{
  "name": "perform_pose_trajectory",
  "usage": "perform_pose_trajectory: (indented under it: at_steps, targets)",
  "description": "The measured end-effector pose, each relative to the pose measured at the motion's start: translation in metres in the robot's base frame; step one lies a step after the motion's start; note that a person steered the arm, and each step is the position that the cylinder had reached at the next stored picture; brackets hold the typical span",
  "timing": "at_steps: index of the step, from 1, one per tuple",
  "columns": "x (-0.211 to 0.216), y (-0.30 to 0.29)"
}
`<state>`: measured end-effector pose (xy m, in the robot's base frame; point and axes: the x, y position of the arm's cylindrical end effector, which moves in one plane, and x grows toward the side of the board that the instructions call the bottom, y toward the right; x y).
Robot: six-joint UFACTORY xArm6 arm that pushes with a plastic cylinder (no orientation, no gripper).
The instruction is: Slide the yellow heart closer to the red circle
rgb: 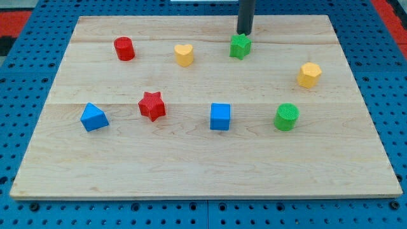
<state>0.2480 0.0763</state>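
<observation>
We have no jaws to spread or press together: our end effector is a bare rod, and my tip (245, 32) rests on the worktop (191, 165) near the view's top edge, right of centre. It stands just above the green star (240, 46), close enough that we cannot tell whether the two touch.

The yellow heart (184, 55) lies to the view's left of my tip and slightly lower, with the green star between them on the heart's right. The red circle (124, 48), a short upright cylinder, sits further to the view's left in the same row, near the heart but clearly apart from it. So the heart needs to travel towards the view's left, and we judge that my tip must first reach the heart's right side, passing around the green star without dragging it along.

Nothing stands between the heart and the red circle. The red star (152, 105), blue triangle (94, 117), blue cube (220, 116), green cylinder (286, 117) and yellow hexagon (309, 74) all lie lower in the view, well off that line.
</observation>
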Motion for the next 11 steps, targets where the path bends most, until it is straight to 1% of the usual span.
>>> perform_pose_trajectory:
  at_steps: [2,4,6,8,9,11]
  targets:
    - [0.016,-0.051]
    - [0.05,-0.067]
    - [0.063,-0.123]
    - [0.085,-0.172]
    - [0.105,-0.192]
    - [0.145,-0.213]
